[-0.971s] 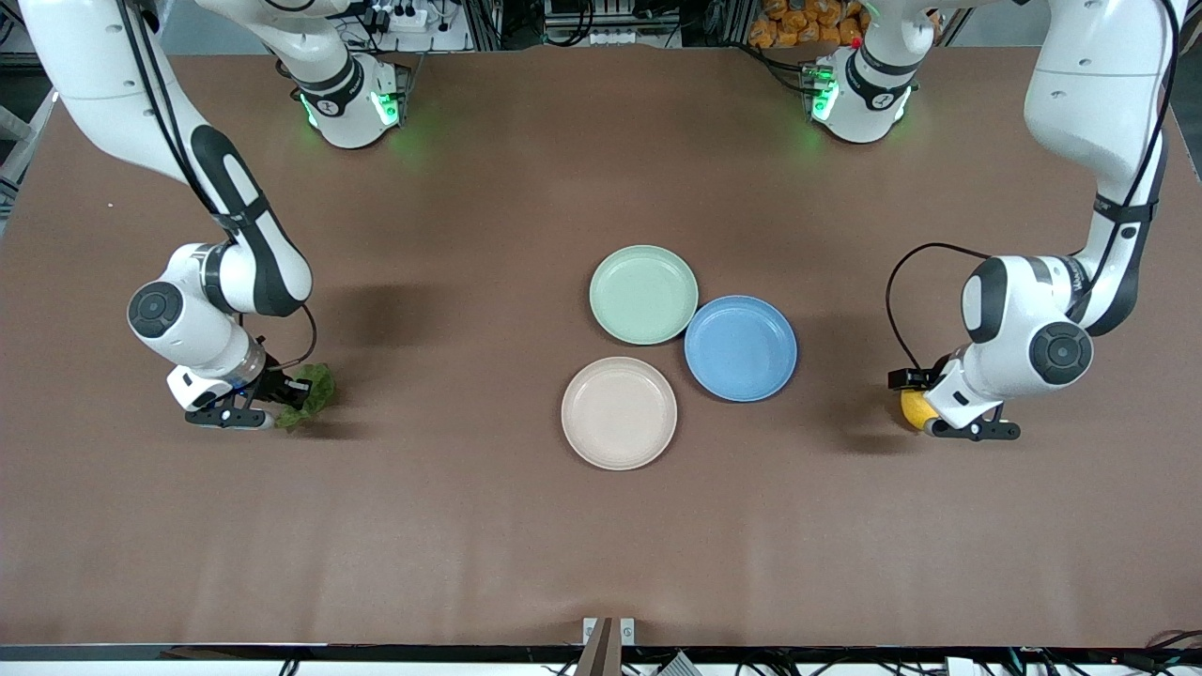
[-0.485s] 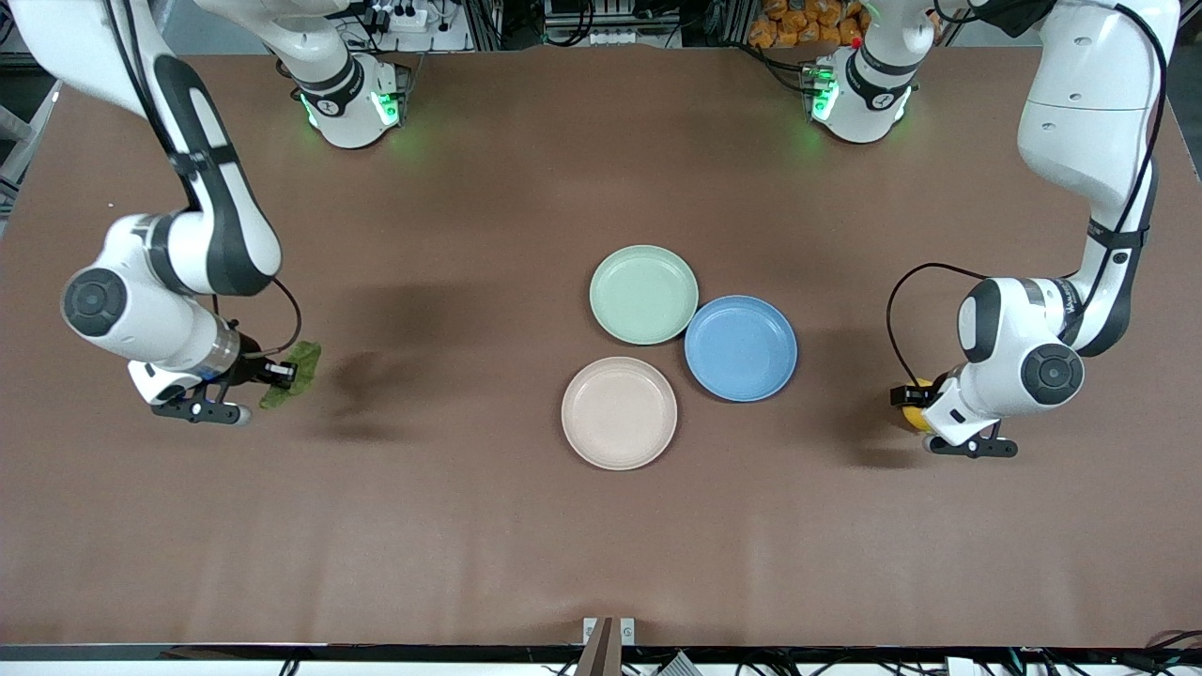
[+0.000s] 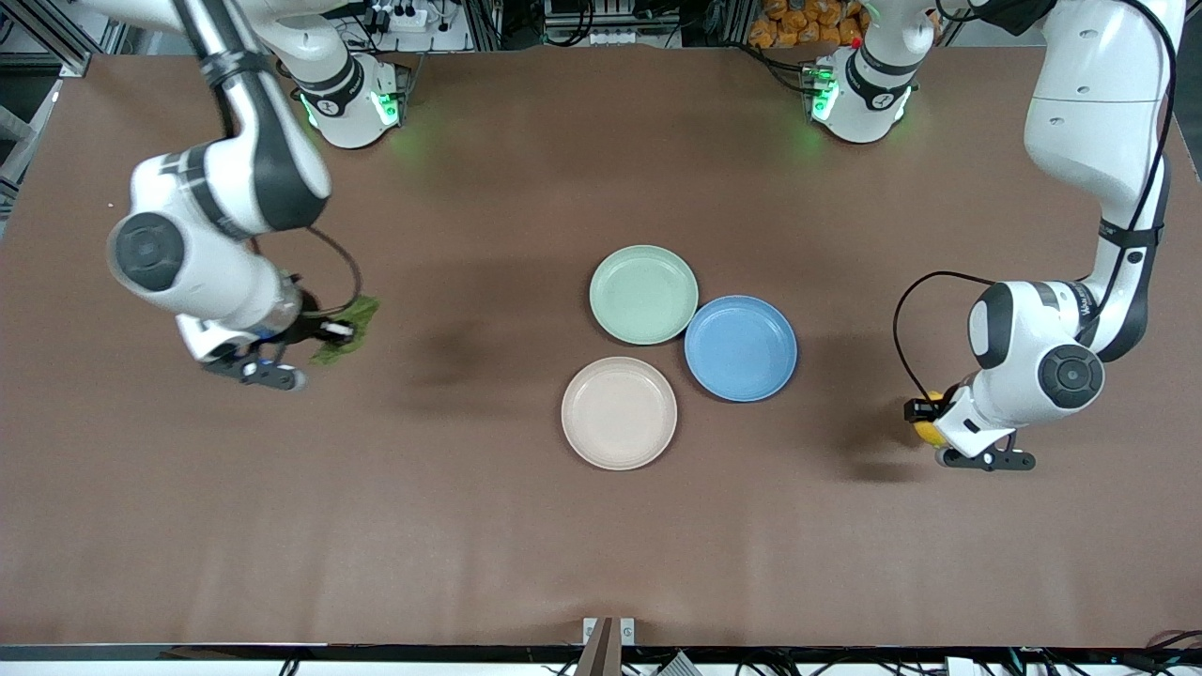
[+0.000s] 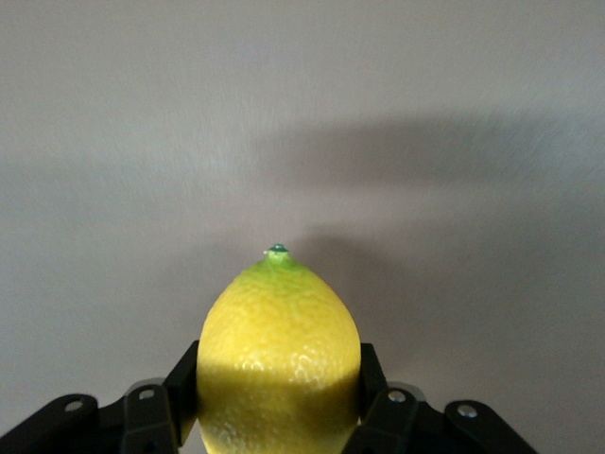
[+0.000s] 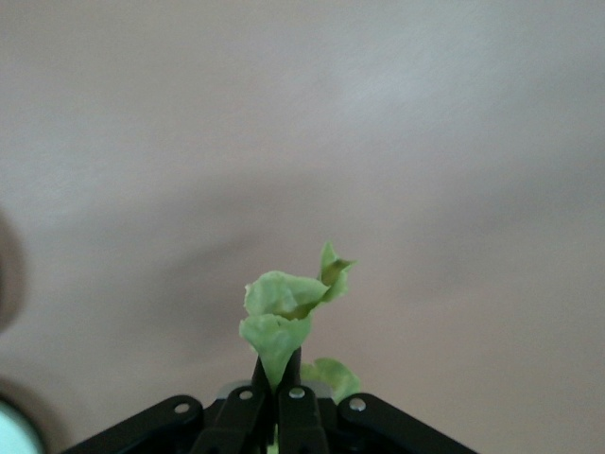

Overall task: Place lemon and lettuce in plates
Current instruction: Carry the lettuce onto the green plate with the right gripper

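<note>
My right gripper (image 3: 331, 331) is shut on the crinkled green lettuce (image 3: 347, 329) and holds it in the air over bare table at the right arm's end; the right wrist view shows the leaf (image 5: 288, 317) pinched between the closed fingers. My left gripper (image 3: 925, 424) is shut on the yellow lemon (image 3: 926, 430), low over the table at the left arm's end; the lemon (image 4: 277, 359) fills the jaws in the left wrist view. The mint green plate (image 3: 644, 294) and the cream-beige plate (image 3: 619, 412) lie empty at mid-table.
A blue plate (image 3: 741, 347) lies touching the mint plate, toward the left arm's end, also empty. An edge of a pale plate (image 5: 13, 430) shows in the corner of the right wrist view. Brown table surface surrounds the plates.
My right gripper has lifted the lettuce off the table and carried it up and toward the plates. My left gripper, holding the lemon, has shifted a little nearer the front camera.
</note>
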